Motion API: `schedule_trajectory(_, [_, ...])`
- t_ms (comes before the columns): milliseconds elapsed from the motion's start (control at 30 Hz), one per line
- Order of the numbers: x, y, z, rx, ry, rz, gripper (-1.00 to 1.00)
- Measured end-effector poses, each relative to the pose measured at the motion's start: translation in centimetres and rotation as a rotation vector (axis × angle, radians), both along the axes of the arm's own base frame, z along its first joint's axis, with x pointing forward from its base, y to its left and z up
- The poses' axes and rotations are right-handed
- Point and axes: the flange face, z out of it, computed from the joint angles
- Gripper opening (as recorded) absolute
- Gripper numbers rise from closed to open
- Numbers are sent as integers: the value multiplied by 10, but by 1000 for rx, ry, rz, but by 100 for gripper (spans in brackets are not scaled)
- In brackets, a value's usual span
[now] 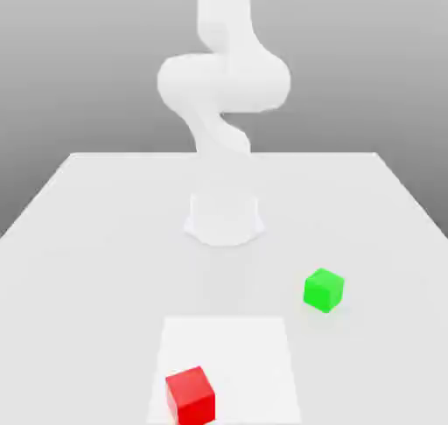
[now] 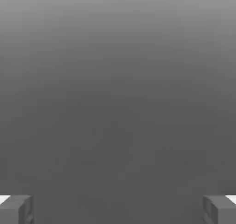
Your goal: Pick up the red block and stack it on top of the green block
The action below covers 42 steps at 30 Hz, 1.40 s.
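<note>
Exterior view: a white robot arm (image 1: 225, 82) rises from its base (image 1: 224, 220) at the far part of a pale table (image 1: 96, 266). The upper part of the arm runs out past the top edge of the view.

Red block (image 1: 191, 397): on a bright white rectangular patch (image 1: 241, 362) of the tabletop, at the near end of that patch, toward its corner on the exterior view's left. The block sits turned at an angle to the patch edges; its top and two side faces are visible, the faces plain and differing slightly in shade.

Green block (image 1: 324, 290): on the table, off the white patch, beyond its far corner on the exterior view's right. It is also turned, with an edge between two side faces pointing roughly toward the camera. It lies nearer the arm's base than the red block does. The two blocks stand well apart, not touching; neither is stacked on the other.

Hand view: the two fingers of the gripper (image 2: 118, 210) appear at opposite sides of the view, dark grey, each with a small white area next to it. A wide gap separates them. End effector state: open, nothing between the fingers. Background behind them: smooth grey, shading from lighter to darker.
</note>
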Motion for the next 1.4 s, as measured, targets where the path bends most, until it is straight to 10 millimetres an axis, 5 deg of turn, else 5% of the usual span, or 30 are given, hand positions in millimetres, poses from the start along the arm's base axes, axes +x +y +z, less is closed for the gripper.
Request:
schedule_trajectory(200, [68,-9,-100,-13,171,103,0])
schedule_trajectory(433, [114,-15,-229,-47,361,207,0])
schedule_trajectory(600, [124,-20,-322,-85,495,275,0])
schedule_trajectory(800, [112,-32,-430,-149,655,350,0])
schedule_trajectory(1000, [105,-37,-516,-177,710,377,0])
schedule_trajectory(1033, [104,-37,-525,-177,711,377,-100])
schedule_trajectory(1233, [103,-38,-530,-176,713,377,-100])
schedule_trajectory(1400, [104,-37,-481,-176,712,378,-100])
